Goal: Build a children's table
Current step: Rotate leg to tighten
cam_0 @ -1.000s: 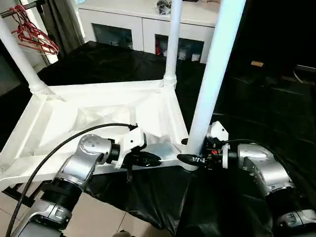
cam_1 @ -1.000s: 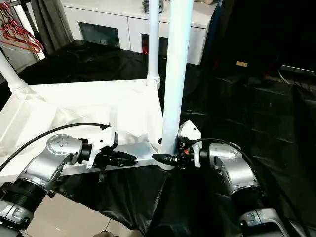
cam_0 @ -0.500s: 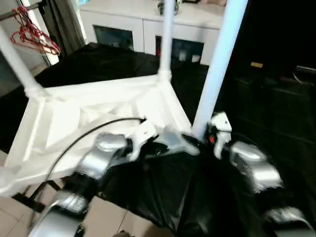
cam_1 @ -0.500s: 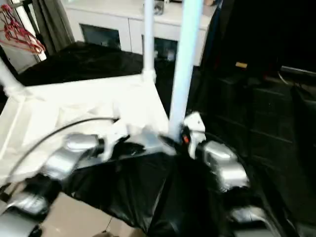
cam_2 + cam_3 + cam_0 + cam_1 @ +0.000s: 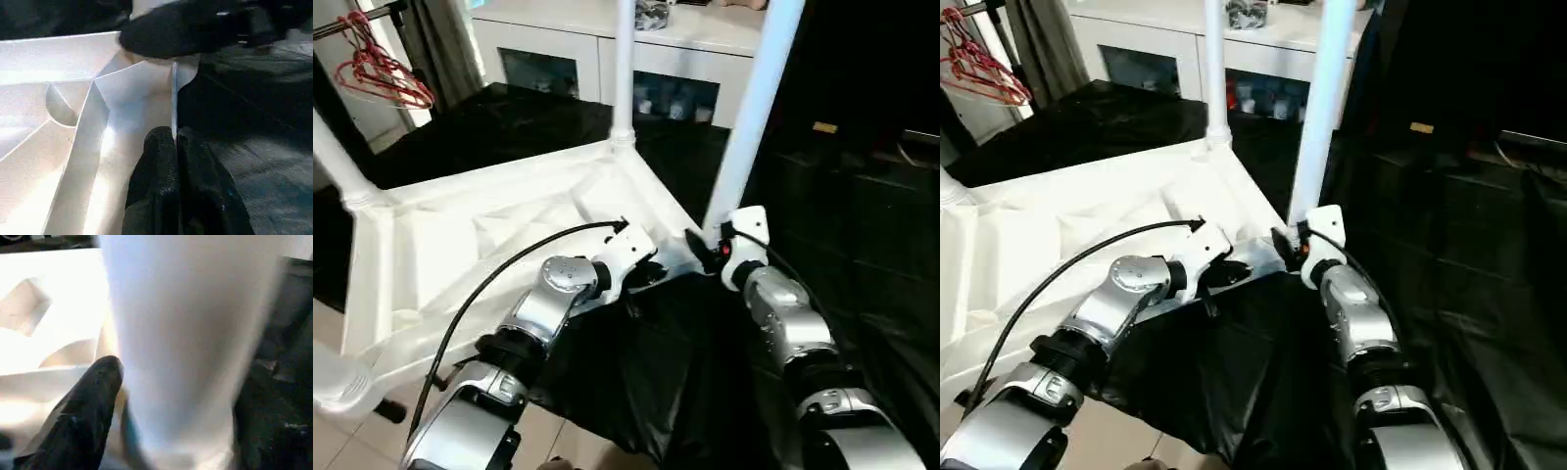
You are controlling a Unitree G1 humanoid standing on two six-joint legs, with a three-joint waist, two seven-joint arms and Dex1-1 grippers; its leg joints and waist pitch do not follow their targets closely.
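Note:
The white tabletop [image 5: 460,245] lies upside down on black sheeting, its ribbed underside facing up. Four white tube legs stand in corner sockets: one at the far corner [image 5: 624,69], one at the left [image 5: 333,157], one at the near left corner, one at the near right corner [image 5: 749,108]. My left gripper [image 5: 651,275] is shut on the thin near rim of the tabletop, both fingers [image 5: 161,161] pinching the edge. My right gripper [image 5: 700,250] holds the base of the near right leg [image 5: 186,333]; one finger [image 5: 90,401] presses against the tube and the other is hidden behind it.
Black sheeting [image 5: 685,372] covers the work surface and drapes over its near edge. A white glass-door cabinet [image 5: 578,59] stands behind. Red hangers [image 5: 382,73] hang at the far left. Tiled floor [image 5: 333,450] shows at the lower left.
Both arms have stretched forward and the tabletop's near right corner has swung away from me with its leg. The far leg and left leg have shifted leftward.

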